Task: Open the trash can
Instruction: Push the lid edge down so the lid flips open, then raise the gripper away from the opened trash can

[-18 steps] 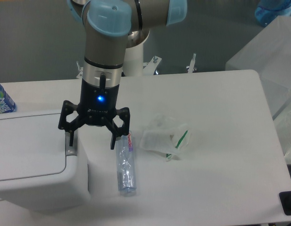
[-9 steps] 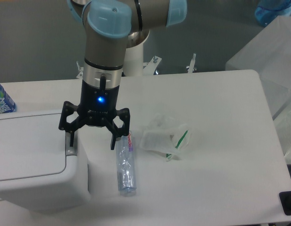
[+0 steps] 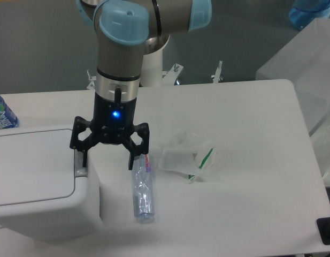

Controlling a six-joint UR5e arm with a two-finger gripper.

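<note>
White trash can sits closed at the counter's left edge, and the end effector, fingers spread open, has moved slightly lower toward the grey push-latch, probably to press it.

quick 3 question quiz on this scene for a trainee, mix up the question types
1. True or false: the trash can lid is shut.
2. The crushed clear bottle lies: A) on the lid B) on the table beside the bin C) in the hand
3. Fill in: the hand's fingers are spread ____.

Key: 1 true. 2 B. 3 open, one fingertip by the grey latch at the lid's edge, the other over the bottle's top end.
</note>
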